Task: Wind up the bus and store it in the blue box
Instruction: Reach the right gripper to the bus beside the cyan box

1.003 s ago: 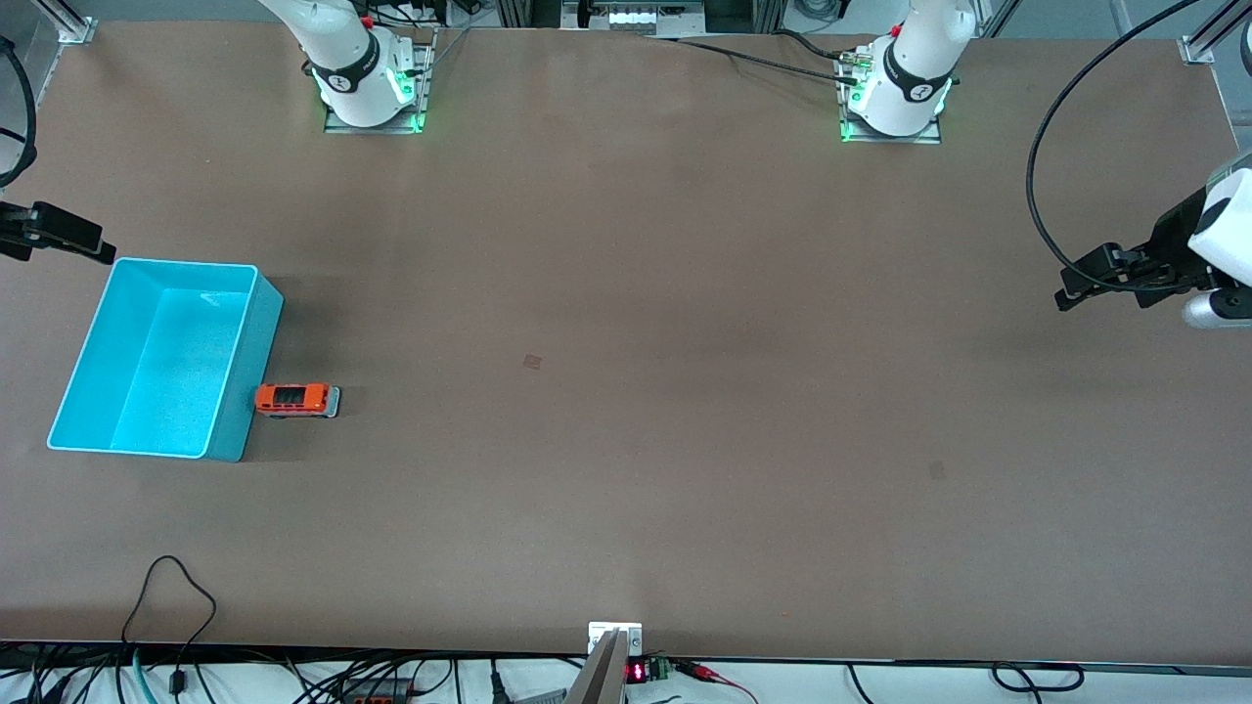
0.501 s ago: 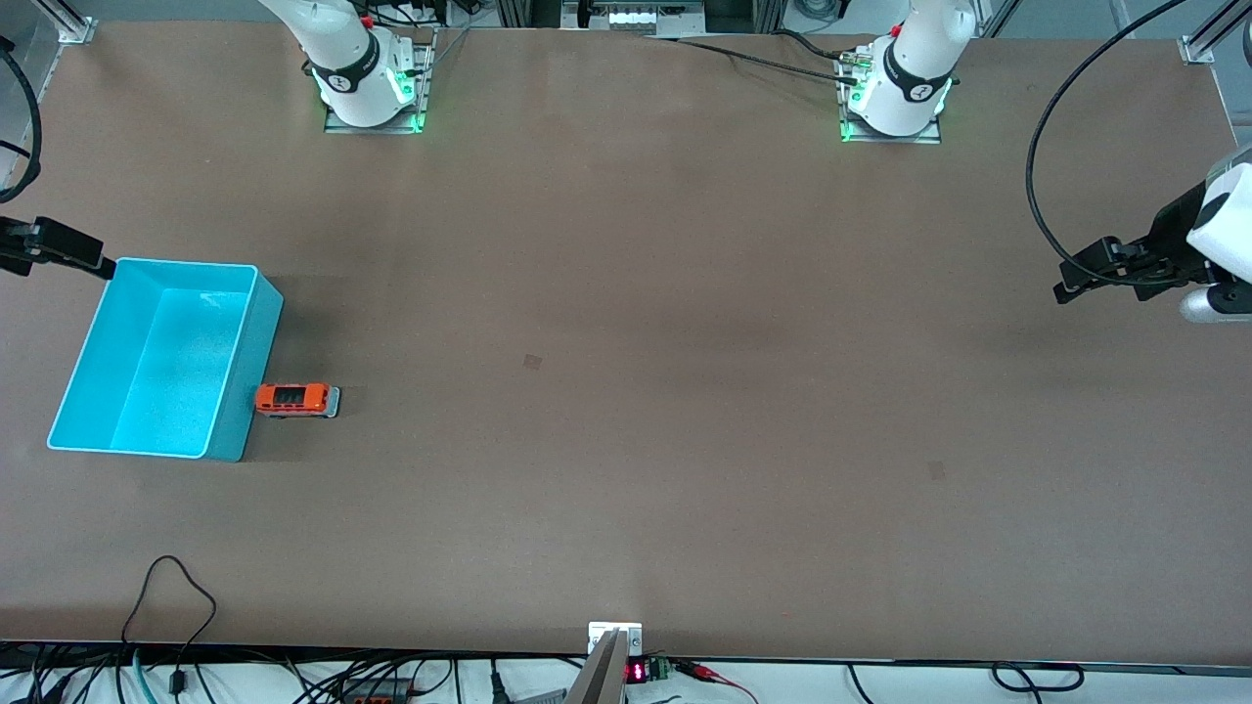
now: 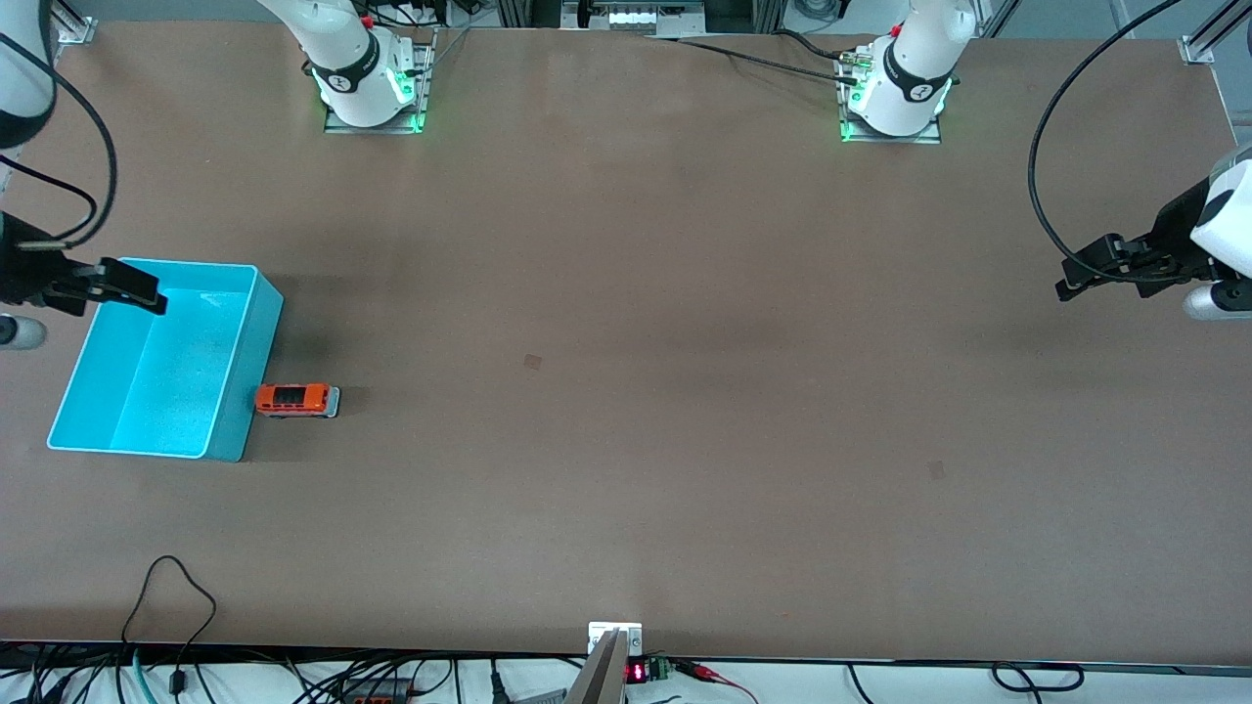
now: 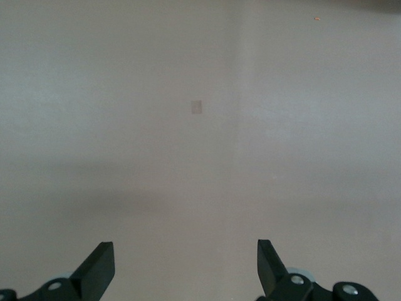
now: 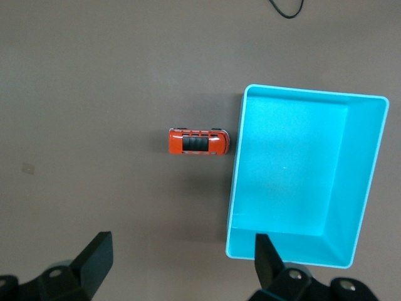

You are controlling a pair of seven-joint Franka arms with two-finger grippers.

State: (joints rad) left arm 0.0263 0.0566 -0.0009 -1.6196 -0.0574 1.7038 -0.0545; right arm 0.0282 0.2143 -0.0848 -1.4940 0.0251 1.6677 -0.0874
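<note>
The right gripper (image 3: 147,293) has its two dark fingers (image 5: 94,257) spread wide apart, holding nothing; it hangs in the air over the corner of the blue box (image 3: 86,367) that lies farthest from the front camera, at the right arm's end of the table. In the right wrist view the fingers frame the bare brown table (image 5: 94,75), with the box's rim (image 5: 233,182) running up from one fingertip.

The bus (image 3: 296,399) sits upright on its wheels on the table, outside the box, its tail just beside the box's long outer wall; whether the two touch cannot be told. Its orange body and dark roof window show clearly from the right wrist (image 5: 198,141). The box (image 5: 301,182) is open-topped with nothing in it.

The left gripper (image 3: 1076,284) waits over the left arm's end of the table, well apart from bus and box, its fingers (image 4: 97,269) also wide apart over bare table (image 4: 200,157), gripping nothing
</note>
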